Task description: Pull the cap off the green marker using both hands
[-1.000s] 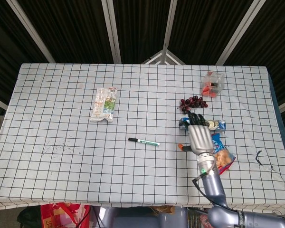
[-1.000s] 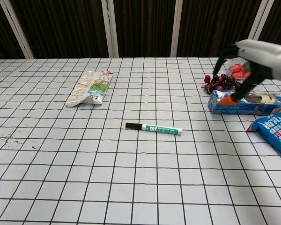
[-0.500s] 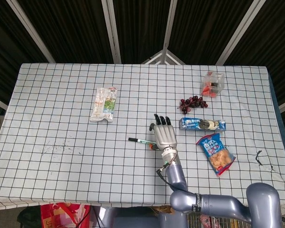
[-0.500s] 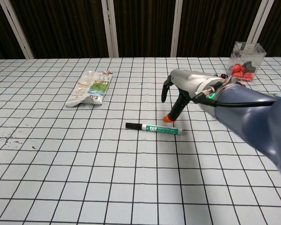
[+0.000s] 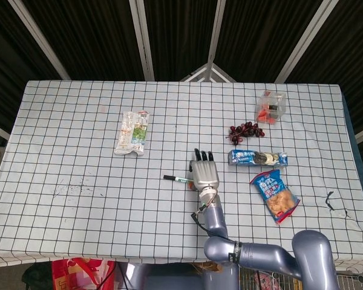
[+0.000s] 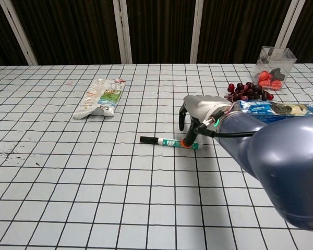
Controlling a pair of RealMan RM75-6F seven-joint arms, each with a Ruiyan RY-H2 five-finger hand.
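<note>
The desk (image 5: 60,199) wears a white cloth with a black grid. The marker (image 6: 169,141) is white and green with a black cap. The right hand (image 5: 205,174) is silver with black fingers (image 5: 204,156) and an orange thumb tip. Grapes (image 5: 246,129) are dark red; the snack bag (image 5: 274,195) is blue.

The head view looks steeply down from above on the whole tabletop (image 5: 72,199), far off. The chest view sits low and near, looking down at a slant across the tabletop. Both share the robot hand (image 5: 204,174) and the stretch around it.
</note>
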